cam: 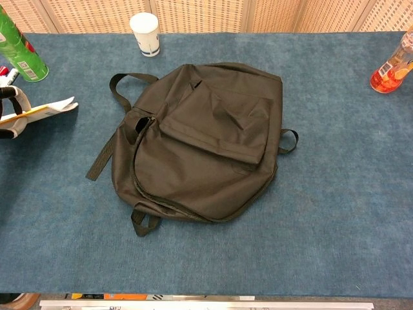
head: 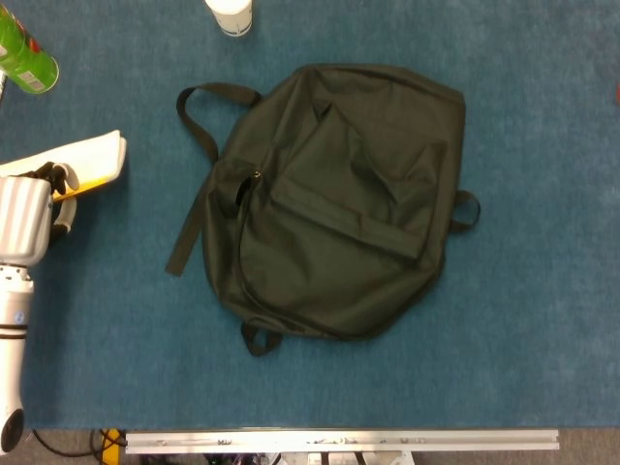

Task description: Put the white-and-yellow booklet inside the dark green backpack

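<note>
The dark green backpack [head: 334,199] lies flat in the middle of the blue table, its straps trailing to the left; it shows in the chest view too [cam: 200,139]. At the far left my left hand [head: 34,208] grips the white-and-yellow booklet [head: 82,160], which sticks out to the right of the fingers and seems lifted off the cloth. In the chest view the left hand [cam: 11,113] sits at the frame edge with the booklet [cam: 48,108] in it. My right hand shows in neither view.
A green can [head: 24,60] stands at the back left, seen also in the chest view [cam: 19,48]. A white cup [cam: 144,33] stands behind the backpack. An orange bottle [cam: 392,68] is at the back right.
</note>
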{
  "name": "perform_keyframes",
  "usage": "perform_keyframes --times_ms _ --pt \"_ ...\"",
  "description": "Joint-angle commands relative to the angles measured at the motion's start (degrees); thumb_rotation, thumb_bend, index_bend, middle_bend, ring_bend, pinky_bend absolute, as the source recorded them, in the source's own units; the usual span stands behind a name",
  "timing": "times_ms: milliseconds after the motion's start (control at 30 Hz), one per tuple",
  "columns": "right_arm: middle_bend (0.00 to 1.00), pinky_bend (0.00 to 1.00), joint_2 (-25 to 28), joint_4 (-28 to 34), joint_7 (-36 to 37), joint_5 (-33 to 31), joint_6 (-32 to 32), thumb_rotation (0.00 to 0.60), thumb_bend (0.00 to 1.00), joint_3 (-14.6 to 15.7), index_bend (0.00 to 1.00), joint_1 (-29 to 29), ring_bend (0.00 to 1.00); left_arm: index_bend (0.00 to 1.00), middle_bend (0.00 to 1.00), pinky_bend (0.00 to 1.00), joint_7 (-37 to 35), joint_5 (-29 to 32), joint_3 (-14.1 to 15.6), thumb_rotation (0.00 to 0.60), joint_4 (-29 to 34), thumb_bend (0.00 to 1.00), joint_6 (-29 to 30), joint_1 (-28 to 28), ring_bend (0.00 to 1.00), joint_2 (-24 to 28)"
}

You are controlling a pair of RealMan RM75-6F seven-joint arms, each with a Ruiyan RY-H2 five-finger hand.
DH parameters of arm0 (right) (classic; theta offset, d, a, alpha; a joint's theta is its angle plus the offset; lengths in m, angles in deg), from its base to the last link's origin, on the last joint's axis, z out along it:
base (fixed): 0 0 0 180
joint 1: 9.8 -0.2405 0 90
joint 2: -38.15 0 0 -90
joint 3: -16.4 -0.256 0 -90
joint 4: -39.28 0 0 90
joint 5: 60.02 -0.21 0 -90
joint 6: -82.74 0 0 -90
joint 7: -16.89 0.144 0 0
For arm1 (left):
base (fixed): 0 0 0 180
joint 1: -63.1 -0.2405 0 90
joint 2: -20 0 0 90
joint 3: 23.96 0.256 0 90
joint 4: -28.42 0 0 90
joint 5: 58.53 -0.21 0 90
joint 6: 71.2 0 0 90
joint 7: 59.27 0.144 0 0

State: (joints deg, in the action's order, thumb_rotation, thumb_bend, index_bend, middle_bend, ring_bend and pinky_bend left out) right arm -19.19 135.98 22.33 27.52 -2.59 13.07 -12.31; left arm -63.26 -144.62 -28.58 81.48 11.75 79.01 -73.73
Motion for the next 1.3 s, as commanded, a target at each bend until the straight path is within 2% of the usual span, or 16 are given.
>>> perform_keyframes --times_ms 33,333,600,733,867,1300 --pt "0.44 0.5 -0.3 0.5 -0.6 1.0 0.1 0.6 0.15 -0.1 0.41 -0.6 0.35 0.7 0.79 0.84 -3.0 -3.5 1.3 0.6 -2.5 0.47 4.7 -0.4 0.74 -0.4" --pt "0.44 0.5 0.2 6.6 -4.1 6.3 4.1 0.6 0.13 0.3 0.42 -4.9 0.35 0.7 0.8 0.84 -5.9 -7.8 1.7 0.6 -3.3 0.47 12.8 -0.6 0.74 -0.4" --pt "0.44 0.5 -1.5 16.3 -7.3 7.6 15.5 0.6 0.02 0.7 0.42 -12.3 0.35 0.7 0.8 0.84 -5.9 -9.6 2.1 0.6 -1.3 0.47 16.4 -1.0 0.74 1.3" --pt "0.44 0.5 -4.3 19.2 -9.9 5.2 22.2 0.6 0.0 0.4 0.42 -16.2 0.35 0.7 0.8 0.84 -5.9 -9.7 1.8 0.6 -0.6 0.47 17.8 -1.4 0.74 2.0" --pt "0.44 0.5 -9.6 20.1 -15.2 1.6 26.9 0.6 0.0 -0.1 0.42 -19.4 0.35 0.7 0.79 0.84 -5.4 -9.9 1.6 0.6 0.5 0.47 19.0 -1.7 0.74 2.9" --pt "0.44 0.5 -23.0 17.2 -28.8 -10.7 35.8 0.6 0.0 0.0 0.42 -26.9 0.33 0.7 0.79 0.84 -3.5 -10.3 1.8 0.6 3.5 0.47 19.8 -2.6 0.73 4.9"
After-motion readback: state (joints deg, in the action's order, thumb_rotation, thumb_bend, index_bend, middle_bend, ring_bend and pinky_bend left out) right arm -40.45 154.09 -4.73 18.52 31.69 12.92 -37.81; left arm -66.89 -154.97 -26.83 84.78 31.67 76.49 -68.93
